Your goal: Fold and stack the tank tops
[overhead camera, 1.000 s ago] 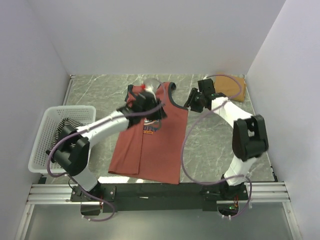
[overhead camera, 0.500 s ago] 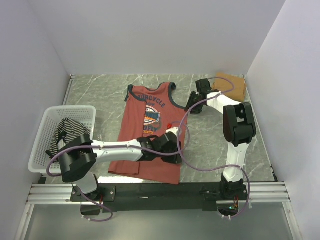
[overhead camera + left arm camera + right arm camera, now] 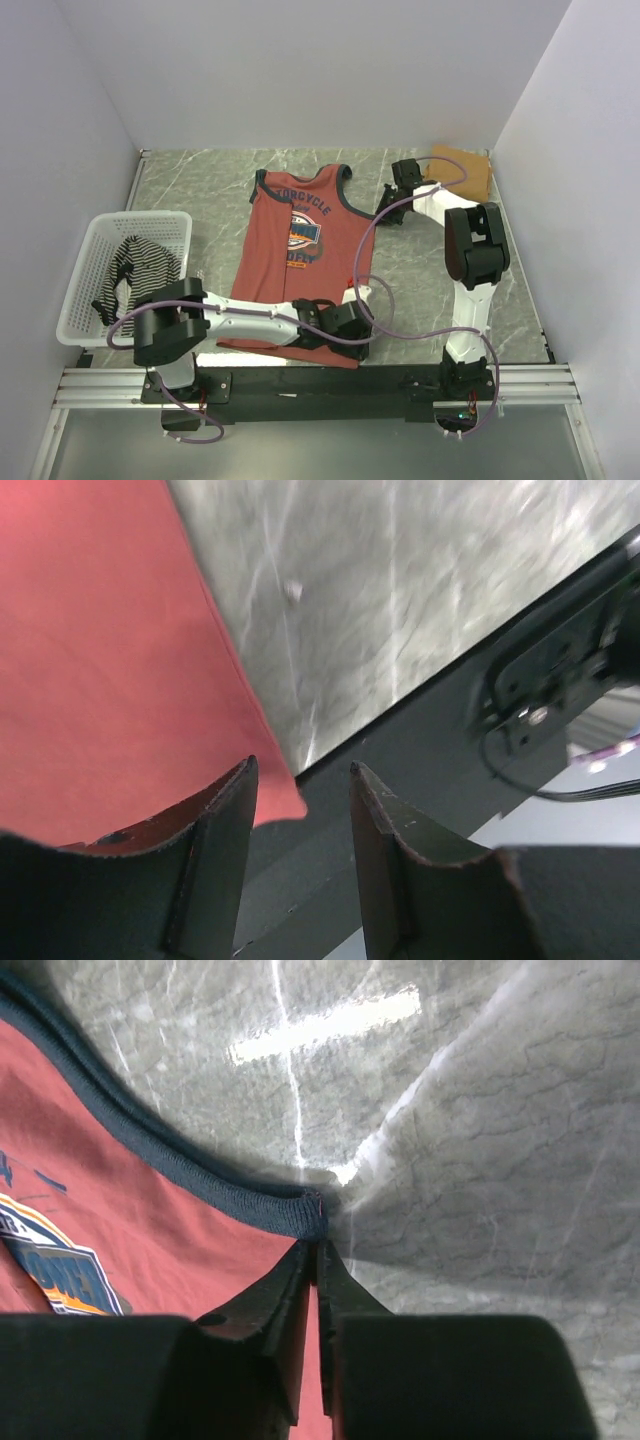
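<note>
The rust-red tank top (image 3: 300, 250) with dark trim and a chest print lies flat, front up, mid-table. My right gripper (image 3: 318, 1247) is shut on its right side edge just below the dark armhole trim (image 3: 200, 1175); from above, that right gripper (image 3: 383, 215) sits at the top's right armhole. My left gripper (image 3: 300, 775) is open low over the hem's near right corner (image 3: 280, 800), with the corner tip between the jaws and not pinched. From above, that left gripper (image 3: 352, 333) is near the table's front edge. The tan-brown top (image 3: 463, 170) lies folded at back right. The striped top (image 3: 140, 265) sits in the basket.
The white mesh basket (image 3: 85, 290) stands at the left edge. A black rail (image 3: 420, 780) runs along the table's near edge right by the left gripper. White walls close in the left, back and right sides.
My left arm swung from the top's chest print down to its near right hem corner and its jaws widened. My right gripper closed on the side edge by the armhole.
</note>
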Robot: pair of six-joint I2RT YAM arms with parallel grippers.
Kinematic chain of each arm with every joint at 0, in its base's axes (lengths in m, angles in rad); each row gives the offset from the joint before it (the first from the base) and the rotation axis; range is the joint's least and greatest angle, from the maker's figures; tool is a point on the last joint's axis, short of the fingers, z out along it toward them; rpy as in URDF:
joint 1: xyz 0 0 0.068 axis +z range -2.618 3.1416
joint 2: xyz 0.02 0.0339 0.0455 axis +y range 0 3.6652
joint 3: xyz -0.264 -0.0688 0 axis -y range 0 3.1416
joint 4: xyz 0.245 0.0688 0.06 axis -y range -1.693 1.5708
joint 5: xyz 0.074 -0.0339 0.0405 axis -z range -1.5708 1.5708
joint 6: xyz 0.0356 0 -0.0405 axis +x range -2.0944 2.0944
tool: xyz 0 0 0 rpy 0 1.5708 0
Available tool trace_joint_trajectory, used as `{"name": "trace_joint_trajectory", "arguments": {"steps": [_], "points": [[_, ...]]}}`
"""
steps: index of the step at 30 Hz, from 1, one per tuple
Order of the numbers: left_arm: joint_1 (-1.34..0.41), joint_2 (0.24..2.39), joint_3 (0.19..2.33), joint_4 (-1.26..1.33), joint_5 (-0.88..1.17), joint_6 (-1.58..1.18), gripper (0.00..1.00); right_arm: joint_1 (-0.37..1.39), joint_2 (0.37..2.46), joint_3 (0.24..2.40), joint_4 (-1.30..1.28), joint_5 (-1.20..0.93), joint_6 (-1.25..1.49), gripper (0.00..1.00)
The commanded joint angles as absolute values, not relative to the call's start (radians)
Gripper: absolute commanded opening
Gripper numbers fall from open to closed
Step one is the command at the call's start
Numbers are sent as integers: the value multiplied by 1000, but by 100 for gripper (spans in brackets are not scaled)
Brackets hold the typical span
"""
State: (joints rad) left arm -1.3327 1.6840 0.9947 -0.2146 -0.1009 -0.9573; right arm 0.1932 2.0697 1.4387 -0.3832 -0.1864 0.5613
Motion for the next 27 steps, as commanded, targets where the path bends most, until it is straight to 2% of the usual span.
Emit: {"name": "trace_joint_trajectory", "arguments": {"steps": [1, 7, 10, 13, 14, 16, 20, 27], "points": [[-1359, 1706, 1026, -250, -130, -989, 48, 172, 2052, 1422, -324, -206, 574, 12], [-1396, 1750, 1066, -302, -172, -999, 45, 166, 2037, 1408, -307, -224, 578, 5], [-1414, 1775, 1087, -328, -183, -1002, 38, 158, 2026, 1402, -304, -221, 581, 2], [-1431, 1799, 1120, -357, -207, -1002, 22, 147, 2006, 1385, -299, -222, 581, 0], [-1439, 1799, 1133, -360, -209, -999, 12, 137, 1993, 1376, -302, -224, 580, 0], [-1448, 1787, 1141, -347, -206, -991, 1, 123, 1967, 1356, -305, -216, 580, 0], [-1460, 1708, 1109, -290, -219, -995, 1, 84, 1898, 1307, -314, -203, 578, 0], [-1433, 1517, 977, -227, -282, -1057, 1, 116, 1799, 1316, -325, -215, 580, 0]]}}
